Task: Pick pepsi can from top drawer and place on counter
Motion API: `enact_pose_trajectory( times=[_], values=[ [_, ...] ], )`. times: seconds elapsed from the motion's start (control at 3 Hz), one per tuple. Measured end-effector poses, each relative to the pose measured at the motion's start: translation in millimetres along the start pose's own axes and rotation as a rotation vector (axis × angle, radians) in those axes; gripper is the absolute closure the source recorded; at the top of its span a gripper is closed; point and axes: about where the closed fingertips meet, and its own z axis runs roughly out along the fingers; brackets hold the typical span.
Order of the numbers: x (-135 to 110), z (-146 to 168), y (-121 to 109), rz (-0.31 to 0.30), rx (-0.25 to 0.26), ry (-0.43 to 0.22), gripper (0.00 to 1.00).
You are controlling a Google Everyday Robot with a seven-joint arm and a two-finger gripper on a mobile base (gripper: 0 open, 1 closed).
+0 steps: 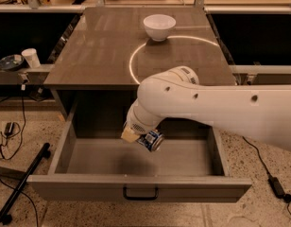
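Observation:
The top drawer (141, 186) stands pulled open below the counter (103, 46), its dark pull handle on the front panel. My white arm reaches in from the right. My gripper (141, 137) is shut on the pepsi can (151, 140), a blue can with a silver end, and holds it tilted in the air above the drawer floor, just below the counter's front edge. The drawer floor shows nothing else in it. The counter shows a bright curved light reflection.
A white bowl (159, 26) stands at the back of the counter. A white cup (30, 57) and a dish sit on the left side shelf. A black pole (22, 183) and cables lie on the floor at left, a cable at right.

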Motion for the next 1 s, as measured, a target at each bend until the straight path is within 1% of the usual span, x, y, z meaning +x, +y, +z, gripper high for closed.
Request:
enact_pose_trajectory(
  times=[0.33,0.67,1.0],
  values=[
    [-11,-14,-7,0.002,-0.004,-0.086,1.00],
    [-13,-25,-9,0.008,-0.036,-0.188,1.00],
    [-13,-25,-9,0.008,-0.036,-0.188,1.00]
  ],
)
